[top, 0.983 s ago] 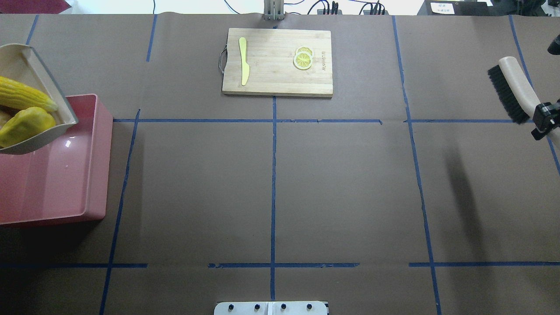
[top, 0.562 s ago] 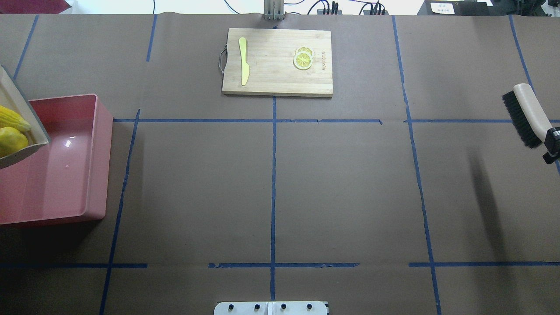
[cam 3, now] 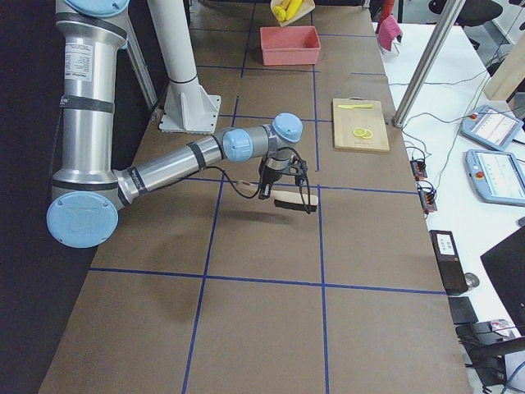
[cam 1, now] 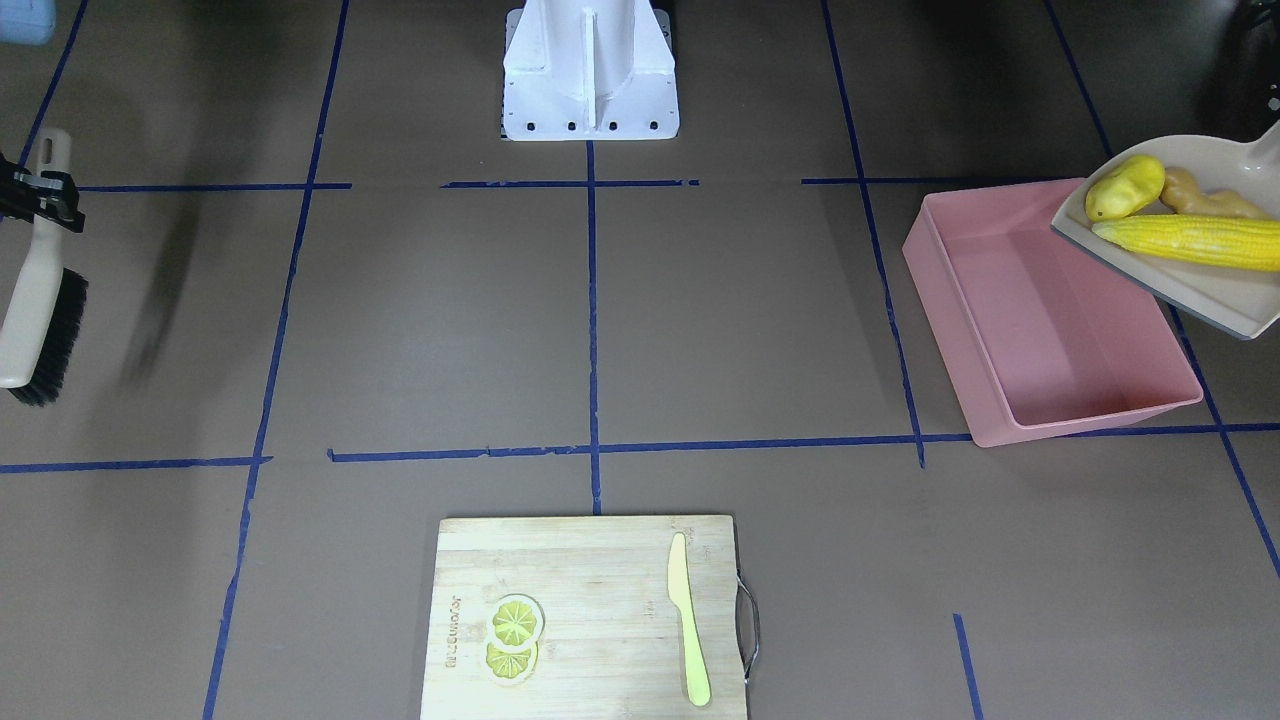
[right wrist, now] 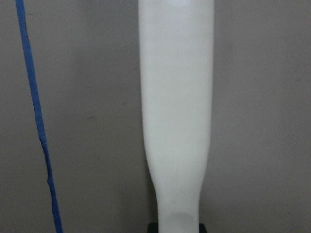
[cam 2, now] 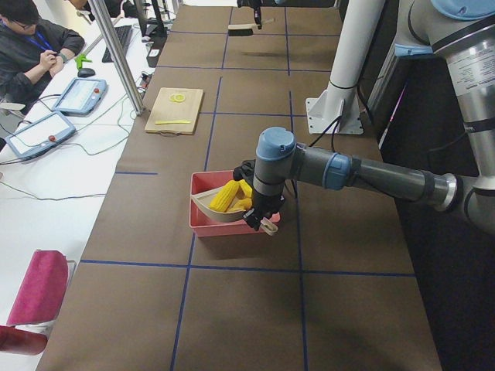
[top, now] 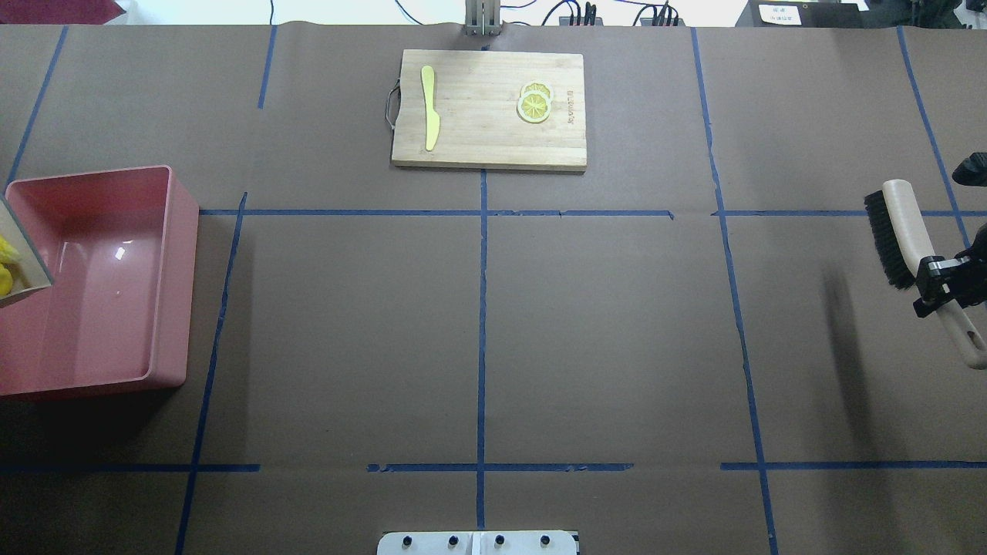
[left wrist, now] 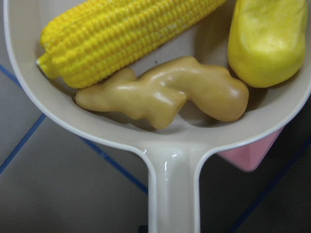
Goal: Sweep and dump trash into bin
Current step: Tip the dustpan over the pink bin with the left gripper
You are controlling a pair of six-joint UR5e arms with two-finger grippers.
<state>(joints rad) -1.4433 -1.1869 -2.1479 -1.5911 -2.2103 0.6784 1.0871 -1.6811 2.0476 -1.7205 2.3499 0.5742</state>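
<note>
The trash lies in a beige dustpan [cam 1: 1200, 290]: a corn cob [cam 1: 1190, 240], a yellow potato-like piece [cam 1: 1125, 187] and a tan ginger root [left wrist: 165, 92]. The dustpan hangs in the air over the outer side of the pink bin [cam 1: 1050, 320], which holds nothing I can see. My left gripper [cam 2: 261, 222] is shut on the dustpan's handle [left wrist: 172, 194]. In the overhead view only the dustpan's lip [top: 19, 258] and a bit of the yellow trash show, at the left edge. My right gripper [top: 937, 281] is shut on the handle of a black-bristled brush [top: 894, 231], held above the table at the far right.
A wooden cutting board [top: 486, 146] lies at the table's far middle, with a yellow-green knife [top: 429, 108] and lemon slices [top: 534, 102] on it. The white robot base [cam 1: 590, 70] stands at the near middle. A person with tablets [cam 2: 69, 108] sits beyond the far side.
The dustpan with the trash has slid left until almost out of the overhead view. The right gripper has carried the brush nearer to the robot and turned it.
</note>
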